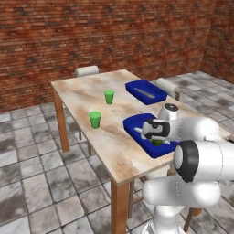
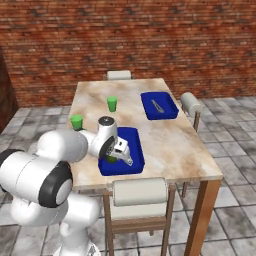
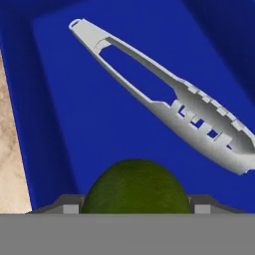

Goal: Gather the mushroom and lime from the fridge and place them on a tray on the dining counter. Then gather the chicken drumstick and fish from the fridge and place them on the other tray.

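Gripper (image 3: 135, 209) low centre of hand view, fingers pinching lime (image 3: 135, 187) over tray (image 3: 64, 124); grey tongs (image 3: 164, 94) upper right.

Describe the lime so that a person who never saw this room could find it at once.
On the dining counter lie two blue trays; take the tray nearer the robot. The lime sits there, between the gripper fingers, beside pale grey tongs. It is round and dull yellow-green, unlike the bright green cups standing outside the trays.

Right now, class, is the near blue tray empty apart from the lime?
No: grey tongs lie in the tray beyond the lime.
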Available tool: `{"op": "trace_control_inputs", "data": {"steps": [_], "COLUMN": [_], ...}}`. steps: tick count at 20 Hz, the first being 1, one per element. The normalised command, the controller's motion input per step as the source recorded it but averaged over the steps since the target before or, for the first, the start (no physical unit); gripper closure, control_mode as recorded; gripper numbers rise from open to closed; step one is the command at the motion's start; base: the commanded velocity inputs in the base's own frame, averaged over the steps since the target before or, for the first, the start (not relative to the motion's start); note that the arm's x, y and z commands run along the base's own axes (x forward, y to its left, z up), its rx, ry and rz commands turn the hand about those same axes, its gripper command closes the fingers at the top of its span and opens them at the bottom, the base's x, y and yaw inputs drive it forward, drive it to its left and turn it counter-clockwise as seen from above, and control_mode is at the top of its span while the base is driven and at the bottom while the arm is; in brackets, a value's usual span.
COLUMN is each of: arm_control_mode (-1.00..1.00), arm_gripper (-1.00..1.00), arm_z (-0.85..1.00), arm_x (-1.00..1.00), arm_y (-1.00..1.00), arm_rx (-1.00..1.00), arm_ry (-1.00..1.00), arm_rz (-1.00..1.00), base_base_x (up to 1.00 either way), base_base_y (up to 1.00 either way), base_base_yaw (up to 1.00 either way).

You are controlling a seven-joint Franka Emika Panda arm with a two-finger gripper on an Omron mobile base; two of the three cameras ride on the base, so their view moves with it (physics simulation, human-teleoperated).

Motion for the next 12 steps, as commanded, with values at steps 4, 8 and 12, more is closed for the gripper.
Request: {"op": "trace_control_inputs", "data": {"steps": [4,8,12], "arm_control_mode": [-1.0,-1.0,-1.0], "arm_gripper": [1.0,1.0,1.0], "arm_z": [-0.26,-0.24,-0.22], "arm_x": [0.19,0.06,0.01], "arm_y": [0.0,0.0,0.0], "arm_rx": [0.0,0.0,0.0], "arm_ry": [0.06,0.06,0.08], "arm_rz": [0.0,0.0,0.0], "base_base_x": [0.0,0.0,0.0], "base_base_y": [0.0,0.0,0.0], "base_base_yaw": [0.0,0.0,0.0]}}
